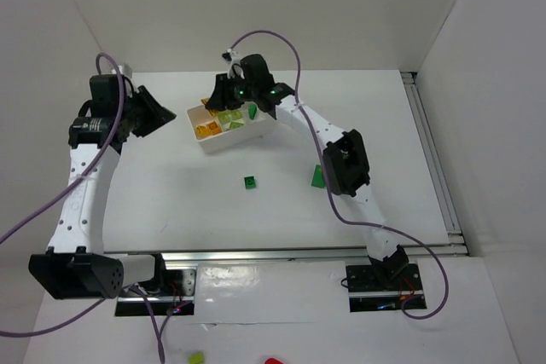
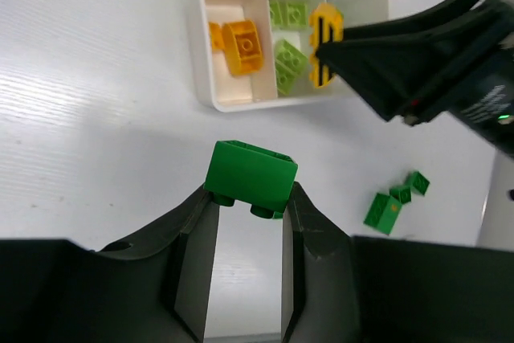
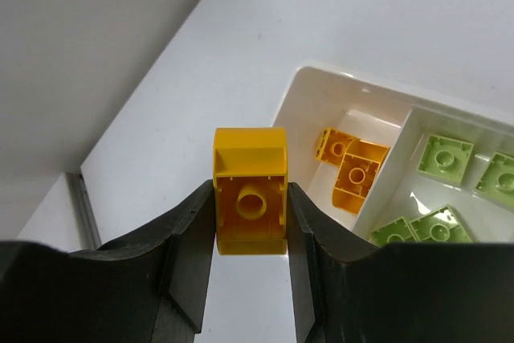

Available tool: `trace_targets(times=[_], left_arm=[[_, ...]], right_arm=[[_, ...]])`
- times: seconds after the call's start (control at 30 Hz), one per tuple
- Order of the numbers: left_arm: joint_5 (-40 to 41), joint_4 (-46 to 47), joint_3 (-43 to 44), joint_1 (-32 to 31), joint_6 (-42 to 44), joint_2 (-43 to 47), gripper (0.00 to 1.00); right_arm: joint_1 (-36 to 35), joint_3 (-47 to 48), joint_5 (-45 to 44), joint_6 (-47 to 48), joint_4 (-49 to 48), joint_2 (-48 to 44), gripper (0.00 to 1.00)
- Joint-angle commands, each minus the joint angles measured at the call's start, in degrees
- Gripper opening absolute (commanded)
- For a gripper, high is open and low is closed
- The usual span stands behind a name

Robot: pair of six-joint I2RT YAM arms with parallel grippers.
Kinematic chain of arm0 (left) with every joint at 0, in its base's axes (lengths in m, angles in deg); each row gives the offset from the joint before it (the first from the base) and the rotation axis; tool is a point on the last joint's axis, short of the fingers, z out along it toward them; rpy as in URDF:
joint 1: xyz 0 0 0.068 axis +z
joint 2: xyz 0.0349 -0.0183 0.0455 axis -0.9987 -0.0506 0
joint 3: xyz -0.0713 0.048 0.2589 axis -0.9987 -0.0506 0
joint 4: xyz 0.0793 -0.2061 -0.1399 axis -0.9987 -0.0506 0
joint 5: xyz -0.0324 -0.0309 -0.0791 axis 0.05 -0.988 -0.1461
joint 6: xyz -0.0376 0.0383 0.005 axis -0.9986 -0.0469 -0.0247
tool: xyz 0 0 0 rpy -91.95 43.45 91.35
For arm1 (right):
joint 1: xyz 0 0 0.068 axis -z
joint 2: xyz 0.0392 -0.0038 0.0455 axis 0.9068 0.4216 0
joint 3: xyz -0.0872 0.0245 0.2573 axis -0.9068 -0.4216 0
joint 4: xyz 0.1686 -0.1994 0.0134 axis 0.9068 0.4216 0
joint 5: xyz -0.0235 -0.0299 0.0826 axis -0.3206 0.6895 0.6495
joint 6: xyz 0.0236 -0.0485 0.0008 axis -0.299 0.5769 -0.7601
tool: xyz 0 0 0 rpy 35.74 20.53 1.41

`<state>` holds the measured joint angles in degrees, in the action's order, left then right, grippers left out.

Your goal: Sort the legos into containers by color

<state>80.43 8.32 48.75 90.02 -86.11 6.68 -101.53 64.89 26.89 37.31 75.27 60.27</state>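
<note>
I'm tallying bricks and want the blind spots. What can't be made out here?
- Third compartment of the tray: right pincer and its yellow brick cover most of it in the left wrist view; frame edge cuts it off in the right wrist view; too small from above.
- Top view: green brick beside the right arm, partly under it.
- Top view: dark green brick in the left pincer, hidden by the pincer.

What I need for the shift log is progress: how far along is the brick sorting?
Done: orange bricks and lime bricks lie in separate compartments of the tray. In hand: left gripper holds a dark green brick, right gripper an orange brick. Left: loose green bricks on the table.
</note>
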Motion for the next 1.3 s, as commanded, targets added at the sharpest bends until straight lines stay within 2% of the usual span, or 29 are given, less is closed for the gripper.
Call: trace_targets(times=[0.0,0.1,0.23,0.27,0.4,0.53,0.57,0.6,0.63,0.67,0.7,0.77,0.83,0.97,1.07,1.27], left_arm=[[9.72,-4.03,3.0,0.16,-2.5,2.63,0.0],[9.72,-4.92,4.49,0.16,-1.97,2.64,0.0],[7.97,-5.97,5.55,0.16,-0.65,2.11,0.0],[7.97,-5.97,5.55,0.16,-0.65,2.11,0.0],[7.44,-6.67,5.55,-0.37,-0.13,1.58,0.0],[4.29,-4.48,5.55,-0.89,0.4,1.58,0.0],[2.71,-3.09,5.55,-0.9,1.36,0.71,0.0],[-0.18,-3.07,5.55,-1.68,1.98,-1.3,0.0],[-1.43,-3.07,6.69,-2.3,2.59,-2.71,0.0],[-2.31,-3.07,8.61,-2.91,2.6,-4.29,0.0],[-3.1,-2.29,9.33,-3.61,2.6,-5.87,0.0],[-3.72,-1.58,11.43,-6.16,2.6,-10.51,0.0],[-3.11,1.04,12.66,-8.09,2.6,-13.95,0.0],[-2.33,2.2,20.56,-13.45,1.37,-25.9,0.0],[-1.45,2.2,29.0,-16.35,0.85,-36.01,0.0],[-1.52,0.01,46.84,-18.74,0.84,-53.06,0.0]], right_arm=[[-1.24,4.18,-3.97,1.33,1.4,3.78,0.24],[-1.76,5.49,-3.97,1.32,-0.63,7.03,0.26],[-2.99,9.09,-4.5,0.8,-3.35,11.34,0.33],[-2.99,9.97,-5.19,0.8,-3.36,12.05,0.51],[-3.52,12.09,-7.03,0.8,-5.81,12.76,0.81],[-2.29,9.37,-9.67,1.41,-5.3,6.28,0.83],[-1.33,5.53,-10.73,1.41,-4.77,4.08,0.81],[-0.11,2.19,-13.78,1.41,-4.77,-2.12,0.79],[0.69,-1.93,-15.47,1.93,-5.9,-2.18,0.79],[1.57,-6.67,-17.66,1.94,-6.95,-9.93,0.78],[3.49,-16.38,-20.12,1.94,-8.88,-13.92,0.78],[5.87,-28.09,-25.57,1.94,-9.6,-23.83,0.78],[9.55,-33.68,-30.13,1.94,-7.59,-28.88,0.8],[15.19,-43.79,-32.71,1.94,-1.61,-40.21,0.85],[17.74,-50.13,-33.67,1.94,2.69,-44.45,0.86],[17.75,-58.83,-34.91,0.45,9.64,-52.45,0.86]])
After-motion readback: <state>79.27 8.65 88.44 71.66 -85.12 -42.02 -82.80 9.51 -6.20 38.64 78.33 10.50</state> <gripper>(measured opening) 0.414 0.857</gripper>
